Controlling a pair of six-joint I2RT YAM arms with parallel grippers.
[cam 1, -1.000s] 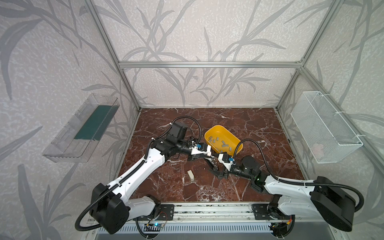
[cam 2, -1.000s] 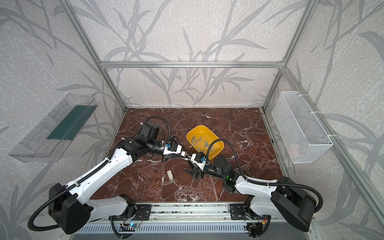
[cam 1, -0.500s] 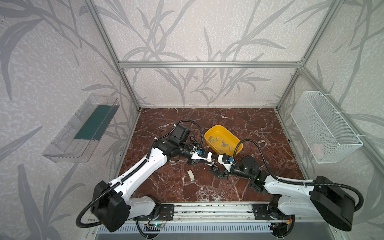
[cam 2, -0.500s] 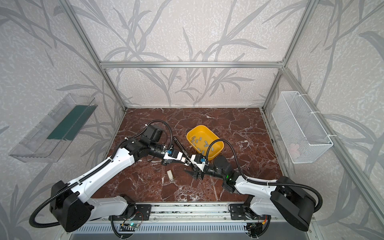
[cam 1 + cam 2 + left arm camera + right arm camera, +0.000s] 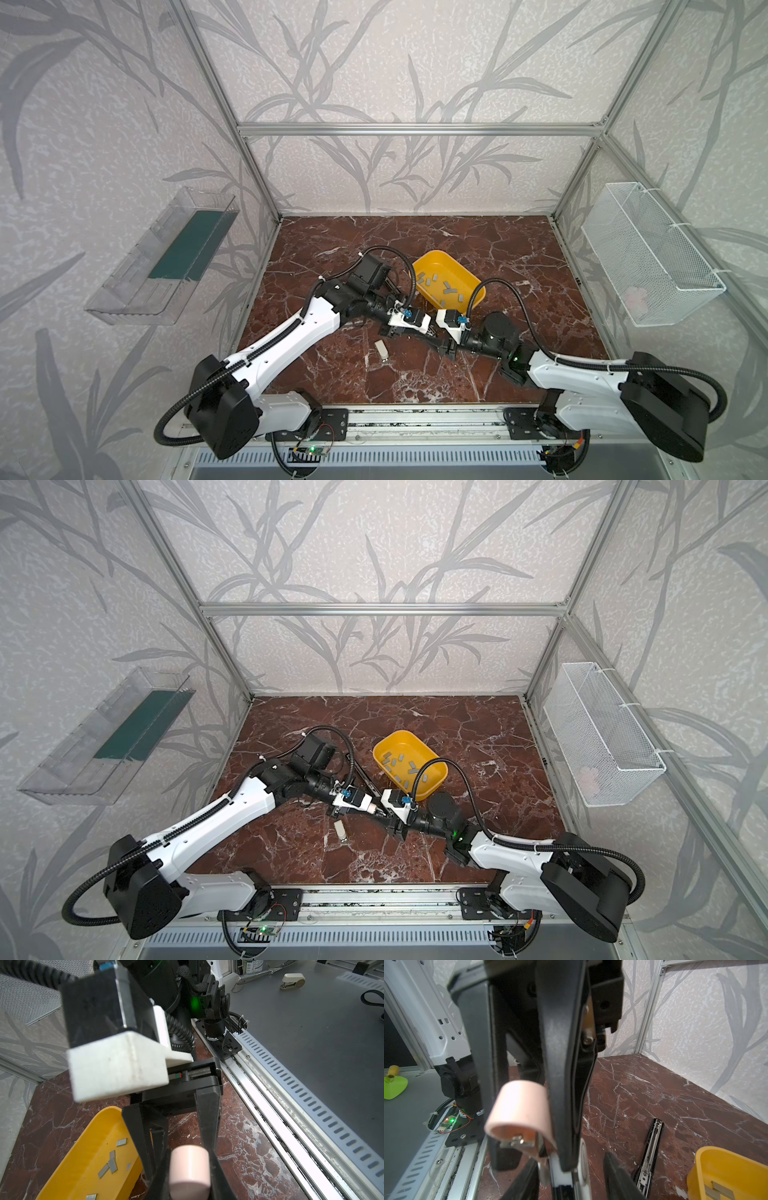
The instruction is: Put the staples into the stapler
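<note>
Top views both show the staples (image 5: 447,291) loose in the yellow tray (image 5: 459,272). Well right of tray, wire basket (image 5: 648,257) holds something pale I can't identify. Just in front of tray, left gripper (image 5: 188,1159) is clamped on the pink stapler (image 5: 521,1103); right gripper (image 5: 571,1178) straddles it half-spread, contact hidden, so I can't tell if it grips.

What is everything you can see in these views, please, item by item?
table: one, red-brown marble, under everything.
tray: one, yellow, mid-table.
staples: about ten, grey, in tray.
stapler: one, pink, in left end effector.
rail: one, black, on table beside tray.
block: one, pale, on table near front.
shelf: one, clear, left wall.
basket: one, white wire, right wall.
left end effector: one, black, shut on stapler.
right end effector: one, black, astride stapler; grip unclear.
</note>
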